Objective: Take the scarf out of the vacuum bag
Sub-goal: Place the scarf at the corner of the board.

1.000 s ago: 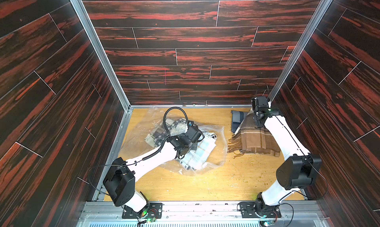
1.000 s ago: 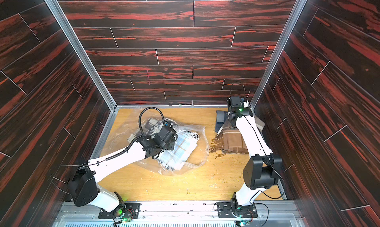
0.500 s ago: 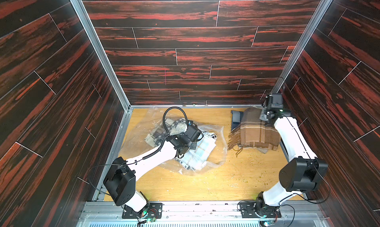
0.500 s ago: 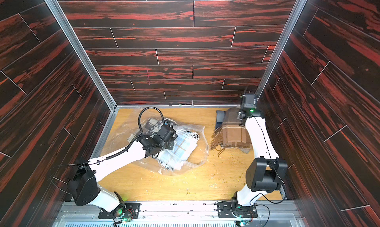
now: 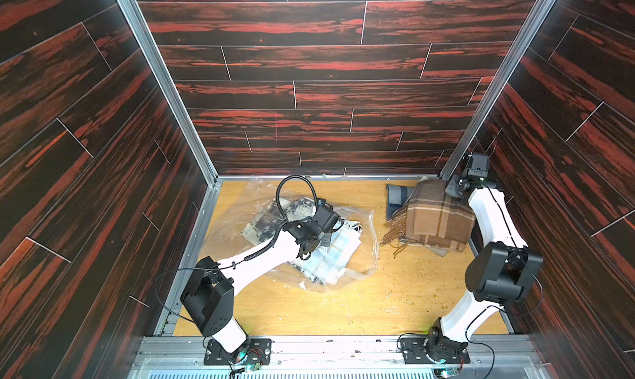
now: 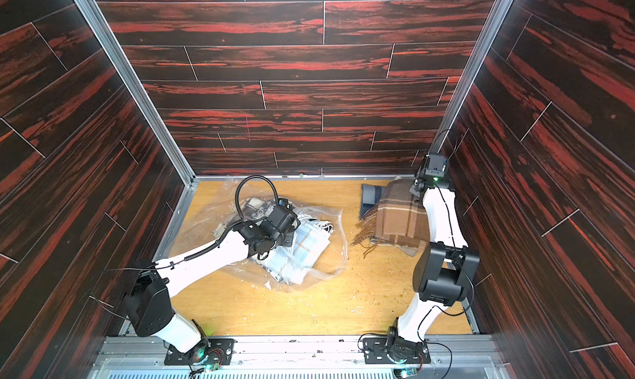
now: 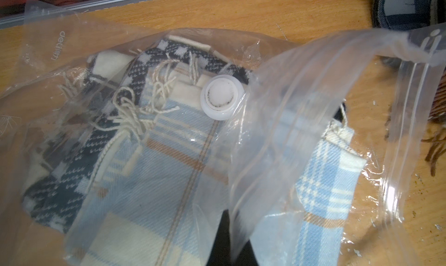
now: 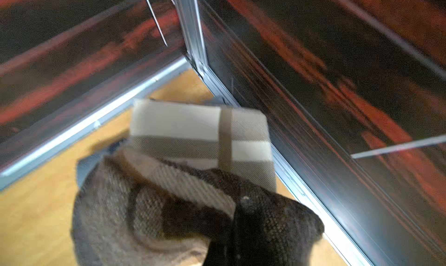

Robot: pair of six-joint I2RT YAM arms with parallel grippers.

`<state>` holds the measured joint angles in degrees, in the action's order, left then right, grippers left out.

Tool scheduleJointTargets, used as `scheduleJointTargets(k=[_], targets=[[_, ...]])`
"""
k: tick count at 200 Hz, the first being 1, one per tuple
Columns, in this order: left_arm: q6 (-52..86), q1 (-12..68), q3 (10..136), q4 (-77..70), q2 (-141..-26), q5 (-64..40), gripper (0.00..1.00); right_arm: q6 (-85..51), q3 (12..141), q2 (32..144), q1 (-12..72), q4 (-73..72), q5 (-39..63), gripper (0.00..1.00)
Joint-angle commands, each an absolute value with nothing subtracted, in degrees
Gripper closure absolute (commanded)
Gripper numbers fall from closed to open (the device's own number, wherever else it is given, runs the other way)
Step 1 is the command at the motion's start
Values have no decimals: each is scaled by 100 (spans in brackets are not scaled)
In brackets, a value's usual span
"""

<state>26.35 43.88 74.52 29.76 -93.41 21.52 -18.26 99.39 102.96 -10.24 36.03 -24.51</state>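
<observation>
The clear vacuum bag (image 5: pixel 366 257) (image 6: pixel 330 257) lies on the left half of the wooden table, its white valve disc (image 7: pixel 220 97) facing up. Inside it are a light-blue plaid scarf (image 7: pixel 149 180) and a dark checked scarf (image 7: pixel 60 192). My left gripper (image 5: pixel 335 224) (image 6: pixel 295 222) (image 7: pixel 228 219) is shut on a fold of the bag's plastic near the zip-seal edge (image 7: pixel 398 132). A brown plaid scarf (image 5: pixel 433 219) (image 6: pixel 398 219) (image 8: pixel 144 204) is outside the bag. It hangs from my right gripper (image 5: pixel 452 191) (image 6: pixel 414 188) (image 8: pixel 241 228), which is shut on it near the back right corner.
A folded navy cloth (image 5: pixel 397 197) (image 6: pixel 371 193) lies behind the brown scarf. A folded beige plaid cloth (image 8: pixel 200 137) lies against the right wall (image 8: pixel 313 108). Dark panel walls close in on three sides. Crumbs dot the table (image 5: pixel 405 291).
My right gripper has moved back and right toward the corner, holding one end of the brown scarf off the table. The left arm has barely moved.
</observation>
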Motion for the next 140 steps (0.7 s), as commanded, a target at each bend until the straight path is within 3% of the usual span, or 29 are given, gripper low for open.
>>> scheduleJointTargets(k=[1,36,43,49,56,61,78,140], targets=[[2593,4342,7614,3181,-9370,2240,100,-2021,10388,10523,-1183,3439,-2312,100],[2591,4339,7599,3227,-9357,2136,100,-2064,10503,10857,-1252,3392,-2041,100],[2598,4333,7595,3231,-9349,2123,100,-2082,10490,10906,-1256,3385,-1993,93],[2598,4342,7586,3226,-9337,2119,100,-2087,10473,10936,-1249,3371,-1942,81],[2596,4336,7577,3231,-9326,2125,100,-2107,10455,10960,-1250,3367,-1918,51],[2608,4342,7578,3234,-9318,2116,100,-2122,10420,10974,-1249,3359,-1908,35],[2605,4337,7559,3243,-9298,2118,100,-2132,10296,10927,-1251,3267,-1949,7],[2613,4334,7366,3198,-9177,1917,100,-2110,10024,10590,-1252,3119,-1624,3]])
